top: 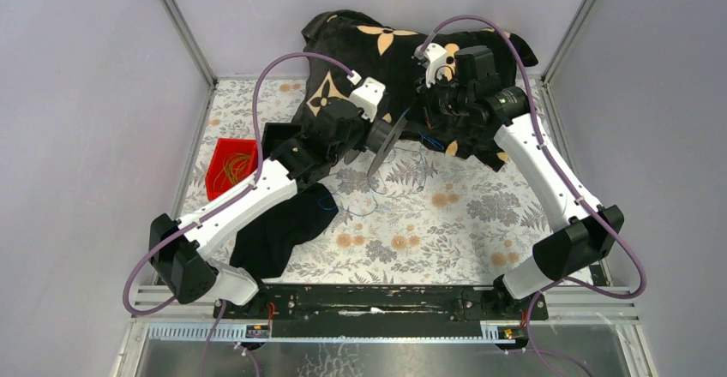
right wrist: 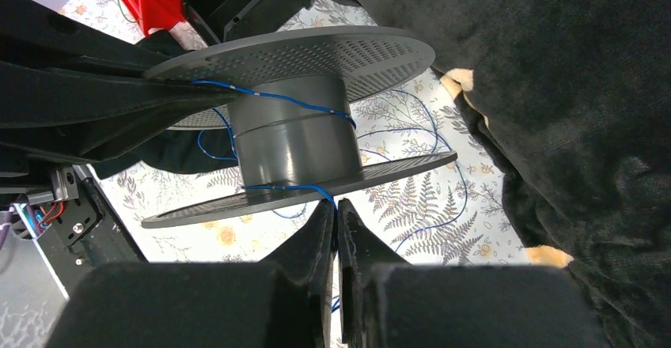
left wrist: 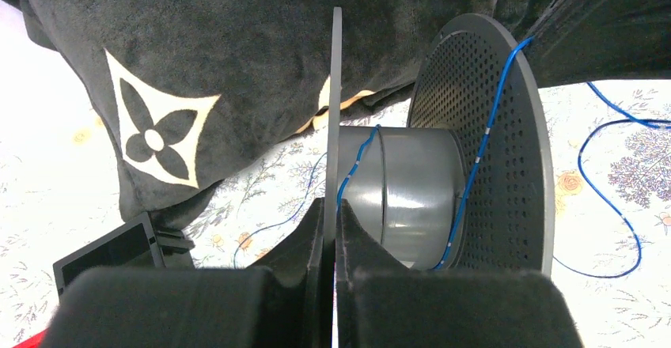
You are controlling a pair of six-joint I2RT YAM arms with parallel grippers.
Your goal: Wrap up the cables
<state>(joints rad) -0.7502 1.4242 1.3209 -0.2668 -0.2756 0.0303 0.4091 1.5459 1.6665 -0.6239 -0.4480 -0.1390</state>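
Observation:
A big black spool [top: 382,142] hangs above the floral table. My left gripper [left wrist: 332,206] is shut on the rim of its near flange [left wrist: 336,87]. The grey hub [left wrist: 411,198] carries a few turns of thin blue cable [left wrist: 484,130], which runs over the perforated far flange [left wrist: 506,166] and trails in loops on the table [left wrist: 609,198]. In the right wrist view the spool [right wrist: 293,138] is just ahead of my right gripper [right wrist: 335,206], whose jaws are pinched on the blue cable [right wrist: 316,190] at the edge of the lower flange. More cable crosses the hub [right wrist: 285,96].
A large black cushion with tan flower shapes [top: 403,47] lies at the back, close behind both grippers. A black cloth [top: 283,227] lies under the left arm. A red bin [top: 230,168] with orange-yellow strands stands at the left edge.

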